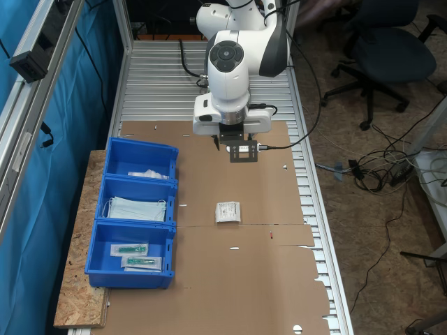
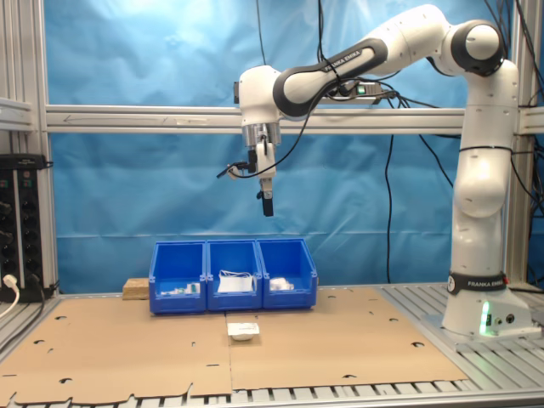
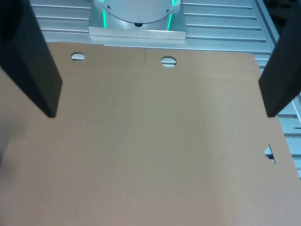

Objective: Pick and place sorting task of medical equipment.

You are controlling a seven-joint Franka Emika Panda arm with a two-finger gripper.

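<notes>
In the first exterior view the white packet [image 1: 228, 211] lies flat on the brown cardboard sheet [image 1: 265, 279], apart from the blue bins [image 1: 133, 213] and nearer this camera than the gripper [image 1: 244, 151], which hangs high over the cardboard close to the arm's base. The main risk, in my judgement, lies in the pick: the packet is thin and flat against the sheet, so the fingers may slide over it or scrape the cardboard. A second risk is a sorting error: the three compartments hold different goods, white packets [image 1: 148, 174] in the one farthest from this camera, pale-blue masks [image 1: 138, 209] in the middle and green-tipped instruments [image 1: 136, 255] in the nearest. The route between packet and bins is bare cardboard; only the bin walls need clearance. In the second exterior view the gripper [image 2: 267, 204] hangs well above the bins [image 2: 232, 276], while the packet [image 2: 244, 329] rests just in front of the middle compartment. The descent is long, so any offset would persist until contact. In the wrist view the two dark fingers [image 3: 29, 61] stand spread wide with nothing between them, over plain cardboard [image 3: 150, 150] with the arm's base [image 3: 137, 19] beyond. The camera is not yet over the target, so alignment remains unconfirmed.
</notes>
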